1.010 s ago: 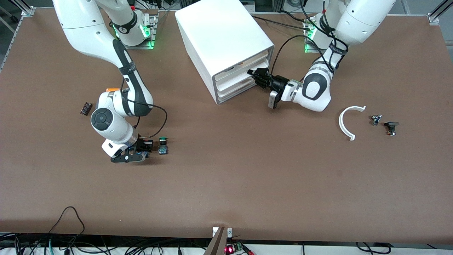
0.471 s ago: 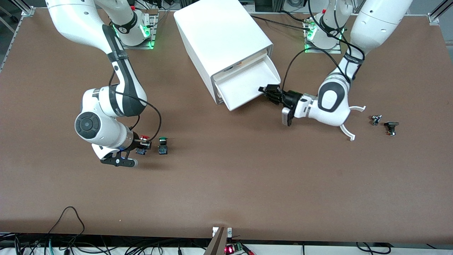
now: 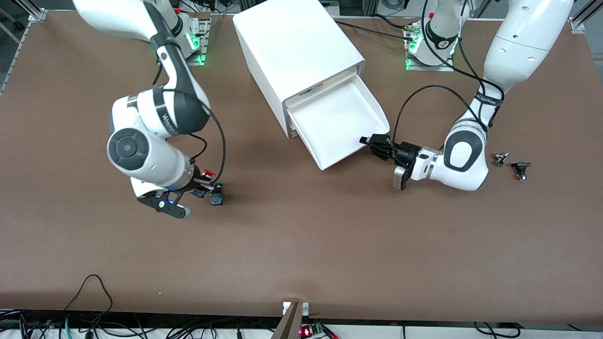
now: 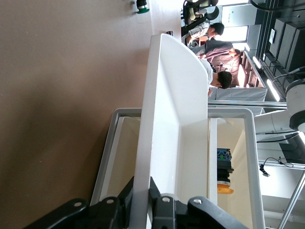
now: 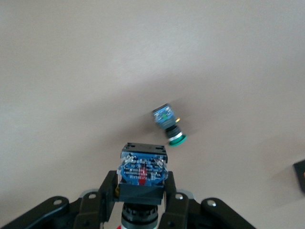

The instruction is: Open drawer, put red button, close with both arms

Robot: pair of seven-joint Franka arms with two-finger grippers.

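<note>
The middle drawer [image 3: 337, 125] of the white cabinet [image 3: 294, 47] is pulled well out and looks empty. My left gripper [image 3: 375, 142] is shut on the drawer's front wall; in the left wrist view [image 4: 145, 202] the jaws pinch the white wall of the drawer [image 4: 171, 119]. My right gripper [image 3: 203, 182] is shut on the red button [image 3: 206, 175] and holds it well above the table, beside the green button [image 3: 216, 197]. In the right wrist view the gripper [image 5: 142, 193] clamps the button's black body, with the bluish base [image 5: 142, 168] facing the table. The green button [image 5: 168, 124] lies on its side.
Two small dark parts [image 3: 500, 159] [image 3: 520, 168] lie on the table toward the left arm's end. The top drawer stands slightly ajar above the open one. An orange and blue item [image 4: 224, 174] shows inside the cabinet. A black object [image 5: 300, 174] lies at the right wrist view's edge.
My left gripper has pulled the middle drawer out toward the front camera. My right gripper has lifted the red button off the table and swung it toward the green button.
</note>
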